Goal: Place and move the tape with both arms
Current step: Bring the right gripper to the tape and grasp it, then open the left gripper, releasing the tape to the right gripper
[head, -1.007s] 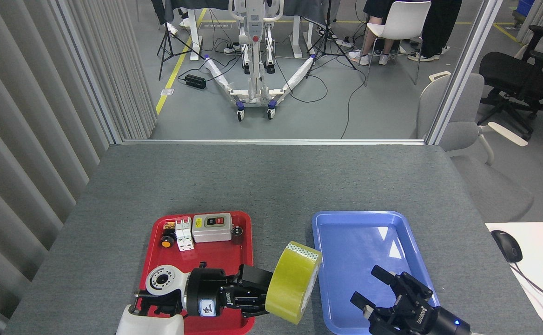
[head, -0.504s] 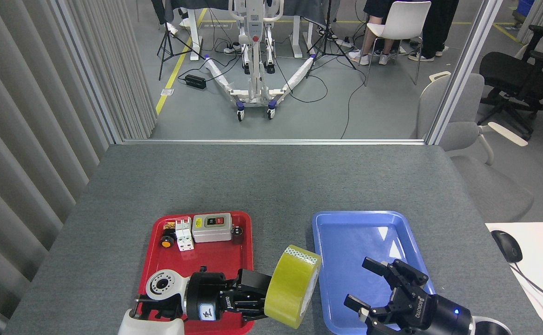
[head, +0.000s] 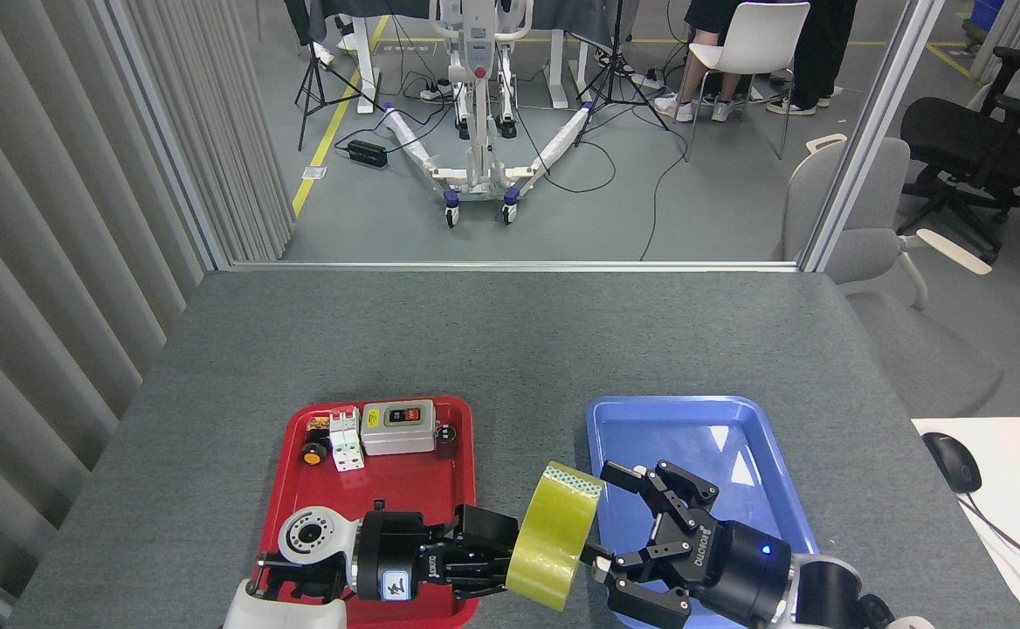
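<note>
While the left arm (head: 318, 559) reaches in from the bottom edge and lies nearly level over the red tray (head: 287, 489), its wrist points to the right and the left gripper (head: 497, 563) is clamped on the tape (head: 549, 537). That roll stands on edge, tilted a little, held up in the gap between the two trays, with its lower left rim in plain view in front of the black fingers (head: 484, 533). One roll is in view. At the far end of the red tray sit four small things that can be made out: an orange knob (head: 313, 453), a white breaker (head: 346, 439), a grey switch box (head: 397, 428), and a small dark part (head: 447, 433) whose kind I cannot tell. Right of the roll, the right arm (head: 816, 594) comes in from the bottom right corner and angles up and to the left over the blue tray (head: 737, 419). The right gripper (head: 610, 515) is spread wide, one finger high near the roll's top right edge and another low near its bottom right edge, so the roll's right face sits just at the mouth of the claw; whether any finger touches it I cannot tell. A blue light (head: 765, 550) shows on its wrist. Both trays lie side by side on the grey table (head: 510, 341), two trays and two arms in all.
</note>
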Controlling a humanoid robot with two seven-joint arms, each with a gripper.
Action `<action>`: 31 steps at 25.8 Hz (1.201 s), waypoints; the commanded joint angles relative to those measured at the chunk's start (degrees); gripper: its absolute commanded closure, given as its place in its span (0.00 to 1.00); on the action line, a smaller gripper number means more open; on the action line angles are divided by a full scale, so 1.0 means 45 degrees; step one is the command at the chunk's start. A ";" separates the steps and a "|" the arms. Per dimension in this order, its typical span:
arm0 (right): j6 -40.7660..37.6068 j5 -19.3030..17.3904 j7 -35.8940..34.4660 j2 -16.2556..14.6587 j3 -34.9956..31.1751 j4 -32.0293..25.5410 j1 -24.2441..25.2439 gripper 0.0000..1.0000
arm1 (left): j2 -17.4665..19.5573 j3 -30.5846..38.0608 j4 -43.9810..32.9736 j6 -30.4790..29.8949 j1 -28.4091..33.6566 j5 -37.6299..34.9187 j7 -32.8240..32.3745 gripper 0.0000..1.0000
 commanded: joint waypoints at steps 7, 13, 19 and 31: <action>0.0007 0.0477 -0.0005 0.0628 0.0421 0.1140 -0.0664 0.15 | 0.0014 0.0000 0.0065 -0.0016 0.0009 -0.0064 0.0022 1.00; 0.0007 0.0477 -0.0004 0.0784 0.0929 0.1472 -0.0938 0.40 | 0.0014 0.0000 0.0065 -0.0016 0.0009 -0.0084 0.0022 1.00; 0.0007 0.0477 0.0015 0.0784 0.1104 0.1491 -0.1055 0.67 | 0.0014 0.0019 0.0065 -0.0036 -0.0010 -0.0084 0.0022 1.00; 0.0007 0.0477 0.0015 0.0725 0.1104 0.1550 -0.1074 0.75 | 0.0034 0.0059 0.0085 -0.0192 0.0009 -0.0103 0.0042 1.00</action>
